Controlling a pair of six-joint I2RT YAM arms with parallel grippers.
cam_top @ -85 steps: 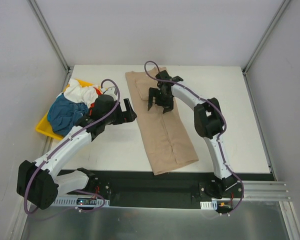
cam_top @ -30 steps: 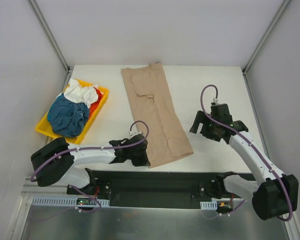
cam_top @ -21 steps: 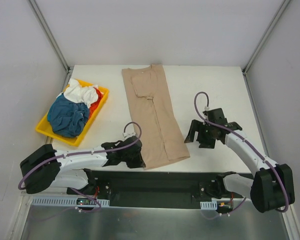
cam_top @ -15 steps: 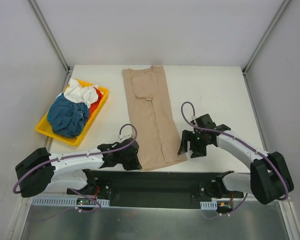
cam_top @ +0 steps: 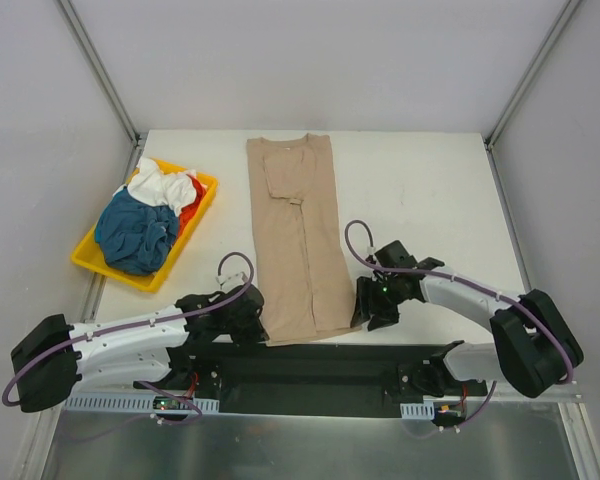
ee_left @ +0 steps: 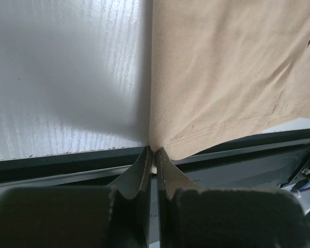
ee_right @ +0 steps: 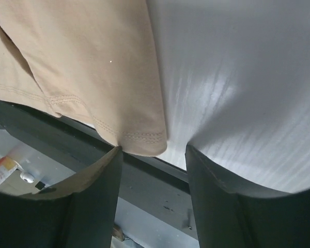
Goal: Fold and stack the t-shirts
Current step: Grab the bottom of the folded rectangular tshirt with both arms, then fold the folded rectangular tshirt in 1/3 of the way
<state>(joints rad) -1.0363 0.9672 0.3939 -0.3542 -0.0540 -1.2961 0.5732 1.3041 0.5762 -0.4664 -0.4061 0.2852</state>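
The tan-beige t-shirt (cam_top: pixel 298 235) lies as a long narrow strip down the middle of the white table, hem at the near edge. My left gripper (cam_top: pixel 259 324) is shut on the hem's near-left corner; in the left wrist view the fingertips (ee_left: pixel 154 151) pinch the cloth (ee_left: pixel 222 67). My right gripper (cam_top: pixel 366 311) stands open at the near-right corner. In the right wrist view that corner (ee_right: pixel 144 138) sits between the spread fingers (ee_right: pixel 152 151), the left fingertip touching it. Teal-blue (cam_top: pixel 135 232), white (cam_top: pixel 160 182) and red-orange (cam_top: pixel 191 214) t-shirts are heaped in the tray.
The shallow yellow tray (cam_top: pixel 88 262) stands at the table's left side. A black rail (cam_top: pixel 310 365) runs just beyond the near table edge, under both grippers. Grey walls close in the left, right and far sides.
The left gripper has dragged the tan shirt's hem to the left, straightening it. The right gripper has swung left and down to the near-right corner, its jaws narrowing.
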